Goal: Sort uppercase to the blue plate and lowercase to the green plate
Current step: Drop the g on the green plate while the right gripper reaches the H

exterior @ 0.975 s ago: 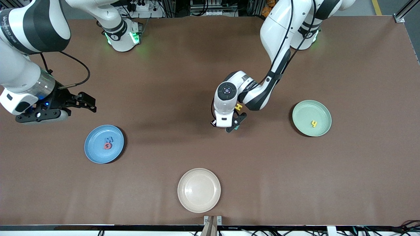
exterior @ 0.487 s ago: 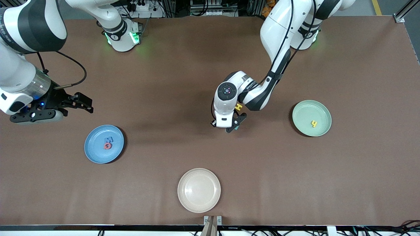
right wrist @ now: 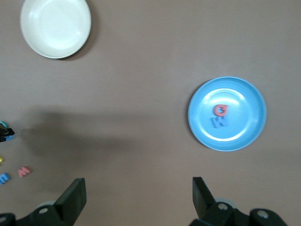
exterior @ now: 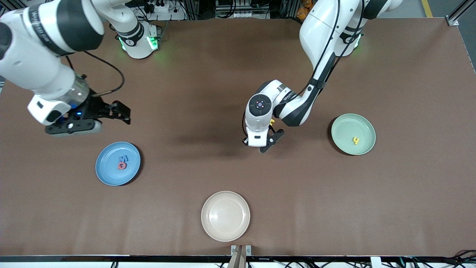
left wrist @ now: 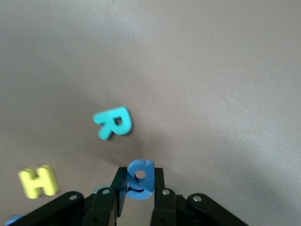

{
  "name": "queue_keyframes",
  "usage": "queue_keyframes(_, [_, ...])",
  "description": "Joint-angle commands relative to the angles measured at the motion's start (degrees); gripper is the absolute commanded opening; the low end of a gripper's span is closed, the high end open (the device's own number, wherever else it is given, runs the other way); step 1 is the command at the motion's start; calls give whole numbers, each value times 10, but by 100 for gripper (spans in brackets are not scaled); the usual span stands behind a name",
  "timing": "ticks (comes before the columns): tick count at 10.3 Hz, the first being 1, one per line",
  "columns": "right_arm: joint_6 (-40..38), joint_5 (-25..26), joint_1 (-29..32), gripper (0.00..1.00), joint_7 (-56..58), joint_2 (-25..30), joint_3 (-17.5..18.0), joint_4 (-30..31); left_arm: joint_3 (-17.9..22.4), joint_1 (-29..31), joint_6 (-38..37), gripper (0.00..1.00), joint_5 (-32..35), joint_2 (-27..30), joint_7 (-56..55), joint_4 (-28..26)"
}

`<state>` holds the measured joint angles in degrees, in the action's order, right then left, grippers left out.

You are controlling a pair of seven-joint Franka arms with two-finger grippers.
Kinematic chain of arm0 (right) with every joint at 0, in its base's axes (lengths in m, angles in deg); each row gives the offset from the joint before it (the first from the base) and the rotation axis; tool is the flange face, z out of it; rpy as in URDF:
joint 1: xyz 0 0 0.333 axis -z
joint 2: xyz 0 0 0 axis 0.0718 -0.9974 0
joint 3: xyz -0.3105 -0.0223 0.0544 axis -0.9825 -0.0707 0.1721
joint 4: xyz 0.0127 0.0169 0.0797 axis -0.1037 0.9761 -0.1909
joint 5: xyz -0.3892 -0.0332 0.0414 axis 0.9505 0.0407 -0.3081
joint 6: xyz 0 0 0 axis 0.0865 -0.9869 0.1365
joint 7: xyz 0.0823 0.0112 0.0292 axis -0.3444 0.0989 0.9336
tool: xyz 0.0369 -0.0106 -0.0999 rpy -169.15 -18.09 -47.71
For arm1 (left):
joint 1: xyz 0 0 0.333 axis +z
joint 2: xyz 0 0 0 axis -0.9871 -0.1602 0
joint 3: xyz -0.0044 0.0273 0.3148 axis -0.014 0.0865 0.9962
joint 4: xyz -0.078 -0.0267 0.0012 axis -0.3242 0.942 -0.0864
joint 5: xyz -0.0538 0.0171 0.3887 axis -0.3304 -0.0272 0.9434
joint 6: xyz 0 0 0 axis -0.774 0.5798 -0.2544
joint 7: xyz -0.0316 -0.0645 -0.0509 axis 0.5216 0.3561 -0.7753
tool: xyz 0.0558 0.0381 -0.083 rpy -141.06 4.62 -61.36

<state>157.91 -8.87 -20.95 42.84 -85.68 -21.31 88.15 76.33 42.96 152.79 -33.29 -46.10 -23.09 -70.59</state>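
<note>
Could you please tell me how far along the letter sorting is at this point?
Done: a blue and a red capital lie on the blue plate, and a yellow lowercase letter on the green plate.
In hand: the left gripper, mid-table, pinches a small blue letter.
Left: the teal R and yellow H on the table, plus other partly seen letters. The right gripper hangs open near the blue plate.

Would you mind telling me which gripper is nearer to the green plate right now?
Left. The left gripper, shut on a blue lowercase letter, is over mid-table beside the green plate. The right gripper hangs open near the blue plate, at the right arm's end.
</note>
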Motion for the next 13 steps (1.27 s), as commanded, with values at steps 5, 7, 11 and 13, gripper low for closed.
queue_keyframes(5, [68, -2, -88, 100, -79, -39, 22, 6, 1, 125, -59, 0, 9, 192, 351, -227])
queue_keyframes(7, [89, -2, -131, 100, -118, -66, 23, 2, 0, 191, -57, 0, 35, 247, 464, -291])
queue_keyframes(11, [150, 5, -230, 100, -213, -155, 22, -22, -2, 326, -21, 0, 58, 302, 664, -369])
queue_keyframes(13, [146, 4, -263, 100, -214, -214, 22, -80, -2, 345, 43, 0, 58, 291, 688, -395])
